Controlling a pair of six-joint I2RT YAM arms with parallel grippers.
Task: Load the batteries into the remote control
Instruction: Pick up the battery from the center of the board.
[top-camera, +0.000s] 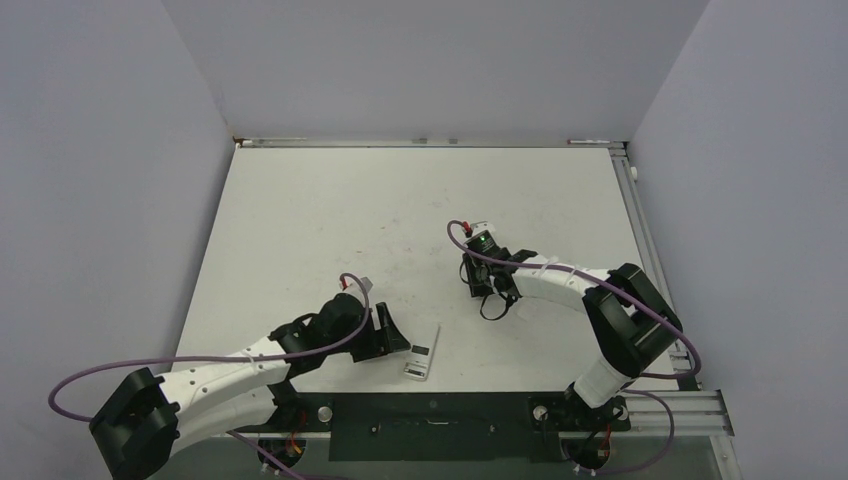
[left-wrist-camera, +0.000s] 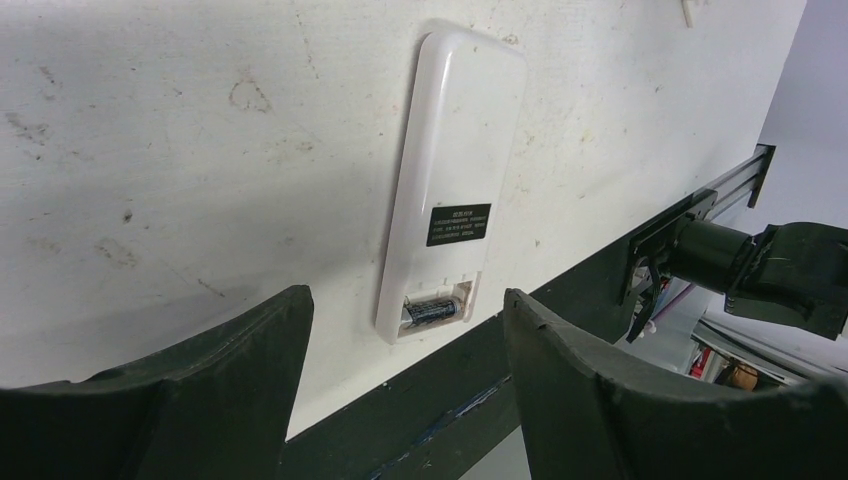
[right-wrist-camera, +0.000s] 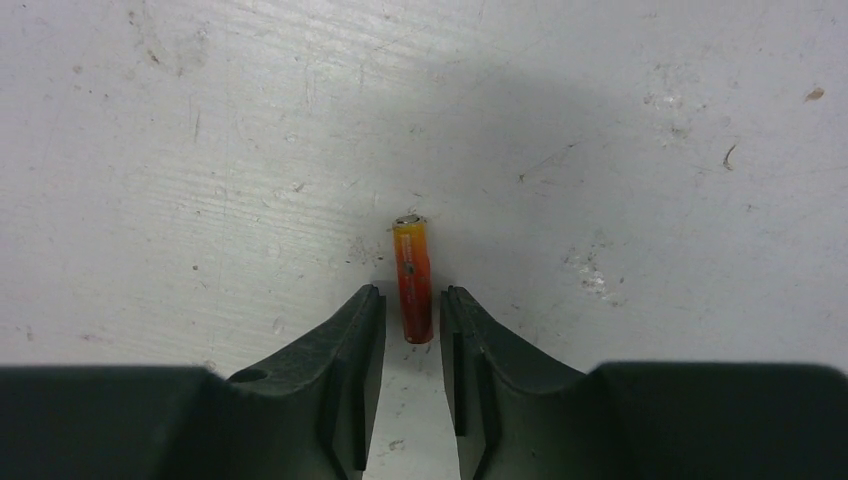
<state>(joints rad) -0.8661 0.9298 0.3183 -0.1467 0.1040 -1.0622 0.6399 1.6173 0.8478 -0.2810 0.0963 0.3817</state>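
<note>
While the remote control (top-camera: 422, 352) lies back-up near the front edge of the counter (top-camera: 330, 220), long axis near-to-far, leaning slightly right, its open near-end bay holds a dark battery (left-wrist-camera: 430, 310) crosswise. Left tool (left-wrist-camera: 407, 300) gapes wide, empty, just left of it. Right tool (right-wrist-camera: 412, 300), nearly closed, straddles an orange battery (right-wrist-camera: 413, 265) lying flat, axis in line with the tool, slim gaps either side.

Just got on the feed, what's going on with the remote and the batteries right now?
The remote lies face down near the front edge of the table. Its battery bay is open, with one dark battery seated inside. The left pincer hangs open just short of it, touching nothing. Farther out, the right pincer has a finger close on either side of an orange battery lying flat; whether it grips it yet is unclear.
</note>
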